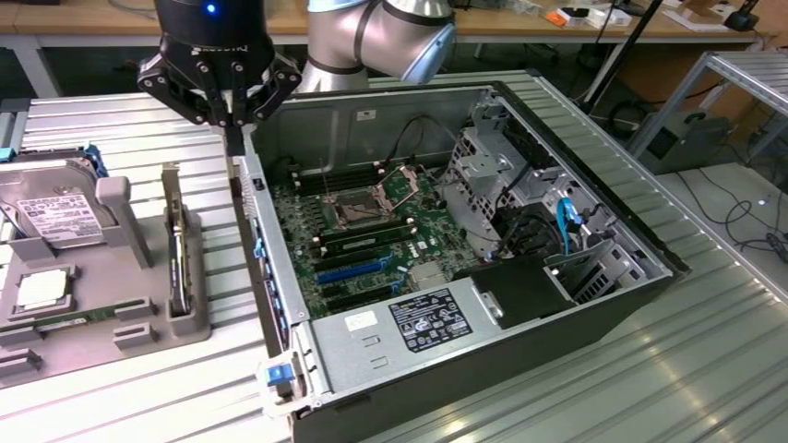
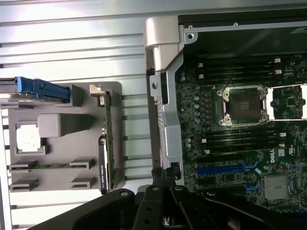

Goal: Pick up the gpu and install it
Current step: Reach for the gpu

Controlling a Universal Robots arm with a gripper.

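Black gripper (image 1: 231, 127) (image 2: 165, 173), pinched shut and empty, hangs over the rim of the computer case (image 1: 351, 129) (image 2: 165, 96). Beside the case, the thin, dark gpu (image 1: 181, 258) (image 2: 103, 153) stands on edge in a gray holder (image 1: 203, 332) (image 2: 57, 103).

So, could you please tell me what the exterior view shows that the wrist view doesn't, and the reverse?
Exterior view: the robot arm, the hard drive's labelled face on the grey tray, the power supply and the drive cage. Wrist view: a straight-down look, with the shut, empty gripper over the case wall, apart from the gpu. Both: the gpu on edge in the tray, the CPU socket and the blue slots.
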